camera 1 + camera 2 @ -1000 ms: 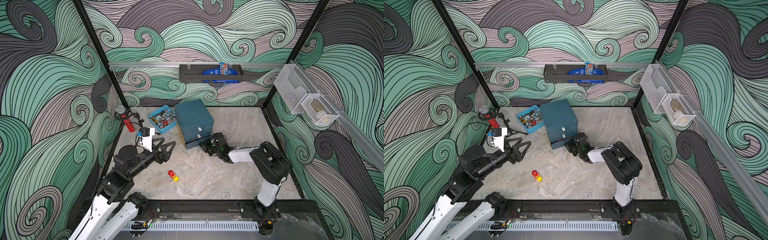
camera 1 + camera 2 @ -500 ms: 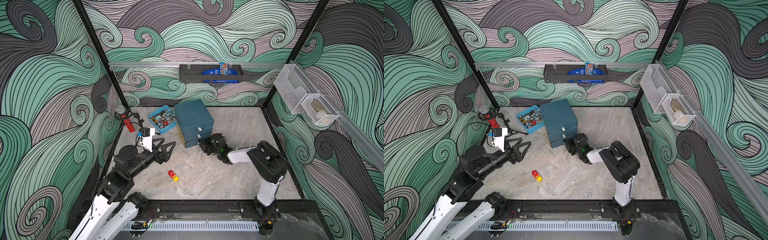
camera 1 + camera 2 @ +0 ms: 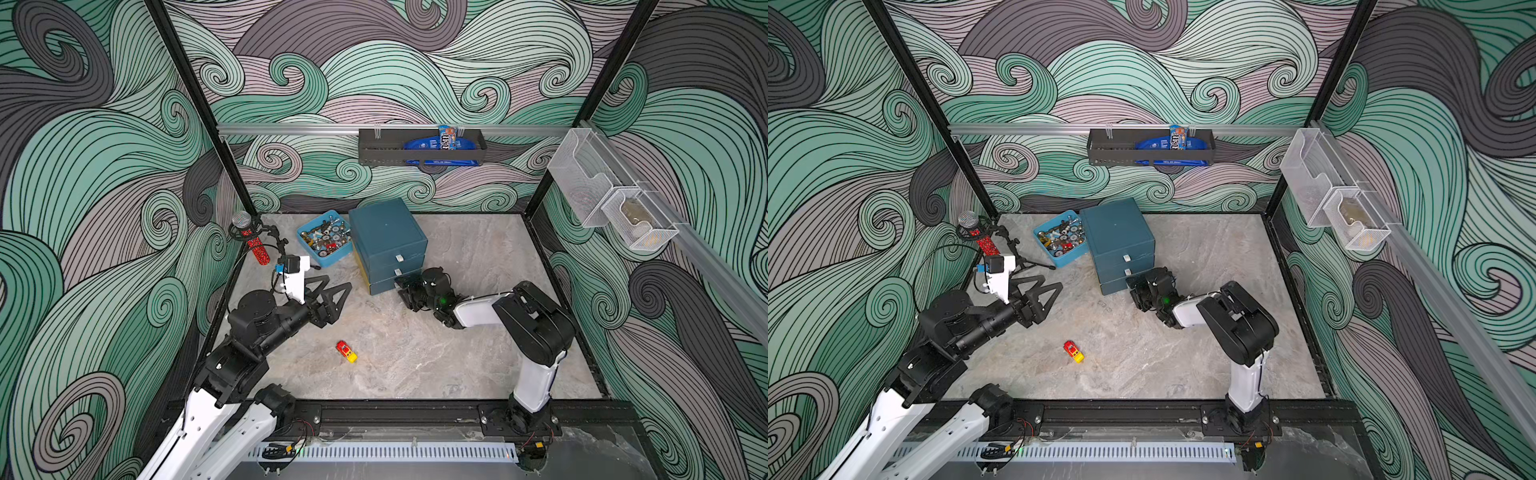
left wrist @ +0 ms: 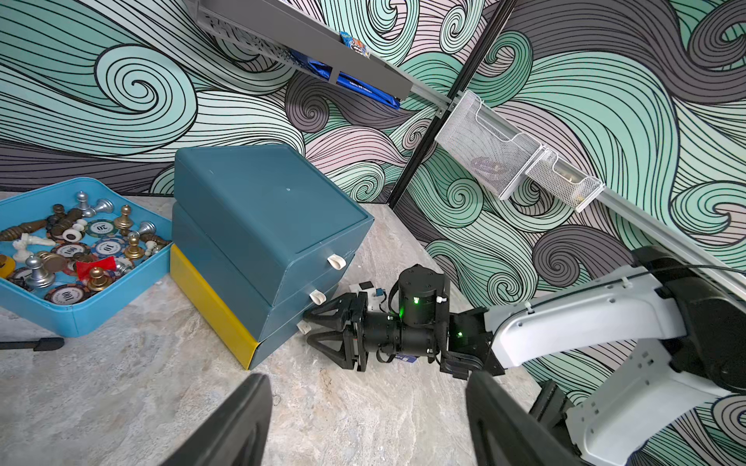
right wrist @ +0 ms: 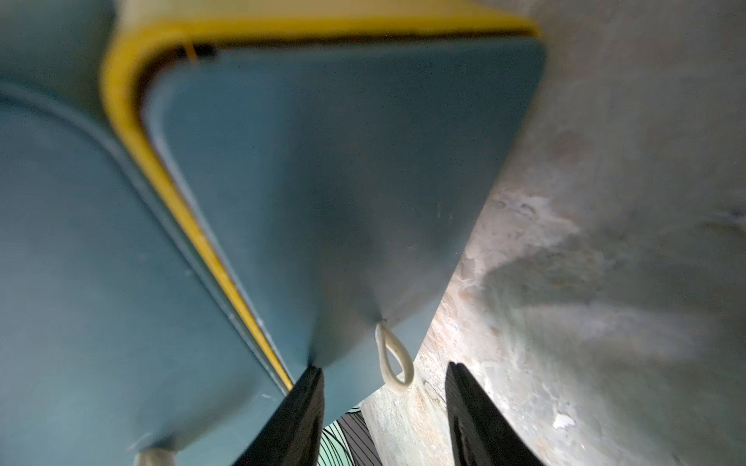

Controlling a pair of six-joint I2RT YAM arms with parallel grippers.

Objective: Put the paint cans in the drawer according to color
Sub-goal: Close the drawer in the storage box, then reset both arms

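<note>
No paint cans can be seen on the table in any view, so I judge that the sorting is finished or almost finished and that the cans are probably inside the drawer. The pictures cannot confirm this, nor which colour lies in which level. The drawer stands at the far middle of the table, just beside the light-blue tray on its left and seemingly touching it. All three levels look pushed in, the lowest one perhaps with a thin gap at its edge. The right gripper is low over the table in front of the lowest level. Its fingers stand apart on both sides of the white tab without pressing it, so they hold nothing. The left gripper hovers over the left part of the table, apart from the drawer, with its fingers wide and empty. What is left, in my judgement, is only to take the right arm away. The drawer is a box of smooth matt plastic in dark teal with rounded corners. Its lowest shell has a yellow side, and each tab is a small pale loop that looks soft. The table has a grey marble pattern and is flat. The tray is shiny plastic and carries chess pieces and poker chips, and a small red-and-yellow toy car lies alone nearer the front.
</note>
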